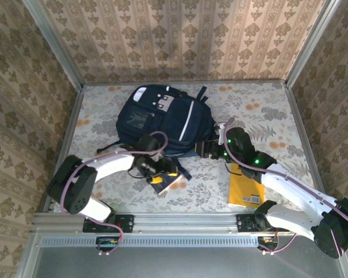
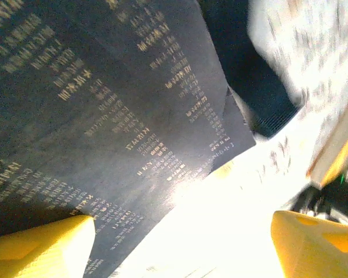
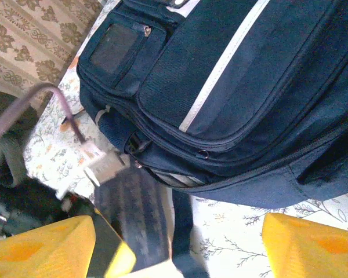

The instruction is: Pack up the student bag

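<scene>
Starting at the near edge: there's a yellow book [image 1: 246,191] flat on the table [image 1: 267,116], right-hand side, partly tucked under the right arm. Over on the left there's a dark book [image 1: 175,174] with gold print on the cover, lying just off the bag's near edge.

The left gripper [image 2: 182,231] hangs right over that dark book with its fingers spread wide. From the wrist view, one yellow finger [image 2: 40,246] sits over the cover's corner and the other is over bare table, with nothing pinched between them. Can't tell if it's actually touching the cover.

The right gripper [image 3: 180,237] is a bit further in and is also spread wide, gripping nothing. It points at the near right side of the bag [image 1: 162,119], close to it, and a strip of table shows between the fingertips and the fabric. A strap [image 3: 182,226] trails out of the bag toward it.

The bag itself lies flat in the middle of the table, toward the far side, front pocket up, with its white stripe [image 3: 220,75] running across the front. Patterned walls [image 1: 180,35] box it all in.
</scene>
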`<state>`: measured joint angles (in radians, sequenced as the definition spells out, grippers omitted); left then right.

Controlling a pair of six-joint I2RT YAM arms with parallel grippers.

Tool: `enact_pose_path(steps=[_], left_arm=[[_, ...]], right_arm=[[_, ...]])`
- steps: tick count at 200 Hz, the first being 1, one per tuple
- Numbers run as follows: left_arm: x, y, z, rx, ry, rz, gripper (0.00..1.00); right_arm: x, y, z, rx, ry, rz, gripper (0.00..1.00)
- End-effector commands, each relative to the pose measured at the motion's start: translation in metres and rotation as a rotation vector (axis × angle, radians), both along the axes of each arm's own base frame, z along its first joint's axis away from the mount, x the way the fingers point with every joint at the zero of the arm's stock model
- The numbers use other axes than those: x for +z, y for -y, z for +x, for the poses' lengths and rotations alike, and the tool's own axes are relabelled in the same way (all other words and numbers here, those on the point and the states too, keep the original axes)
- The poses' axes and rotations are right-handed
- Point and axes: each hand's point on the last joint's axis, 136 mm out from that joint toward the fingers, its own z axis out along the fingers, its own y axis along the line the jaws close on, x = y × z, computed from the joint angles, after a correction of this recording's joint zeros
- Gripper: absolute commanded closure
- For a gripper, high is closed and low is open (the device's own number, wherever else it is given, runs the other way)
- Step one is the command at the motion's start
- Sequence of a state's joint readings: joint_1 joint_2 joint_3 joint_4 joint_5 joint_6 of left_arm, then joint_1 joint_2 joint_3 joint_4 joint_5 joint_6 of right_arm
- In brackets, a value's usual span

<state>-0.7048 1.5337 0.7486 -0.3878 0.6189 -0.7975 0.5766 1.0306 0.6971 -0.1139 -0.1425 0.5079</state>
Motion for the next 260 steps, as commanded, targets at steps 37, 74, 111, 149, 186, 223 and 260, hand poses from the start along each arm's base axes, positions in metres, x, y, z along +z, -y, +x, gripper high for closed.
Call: enact_pose_path(steps=[37, 74, 111, 149, 186, 223, 260], left_arm=[[0.02, 0.016, -0.03, -0.297, 0.061, 0.03, 0.17], [0.06, 0.03, -0.013, -0.321, 0.216, -0.071, 0.16], [0.045, -0.03, 0.043, -0.15, 0.31, 0.118, 0.15], [0.025, -0.067, 0.098, 0.024, 0.412, 0.291, 0.15], [0.011, -0.067, 0.133, 0.041, 0.449, 0.368, 0.15], [-0.011, -0.051, 0.115, 0.011, 0.359, 0.293, 0.16], [-0.016, -0.034, 0.077, -0.034, 0.283, 0.204, 0.16]], right_arm=[[0.004, 0.002, -0.006, 0.01, -0.02, -0.01, 0.23], [-0.009, 0.003, -0.011, 0.021, -0.056, -0.031, 0.24], [-0.021, -0.032, -0.035, 0.207, -0.122, -0.012, 0.28], [-0.05, -0.049, -0.066, 0.31, -0.163, -0.127, 0.3], [-0.07, -0.054, -0.088, 0.369, -0.219, -0.163, 0.31], [-0.08, -0.047, -0.096, 0.362, -0.234, -0.189, 0.31], [-0.094, -0.044, -0.102, 0.355, -0.278, -0.189, 0.32]])
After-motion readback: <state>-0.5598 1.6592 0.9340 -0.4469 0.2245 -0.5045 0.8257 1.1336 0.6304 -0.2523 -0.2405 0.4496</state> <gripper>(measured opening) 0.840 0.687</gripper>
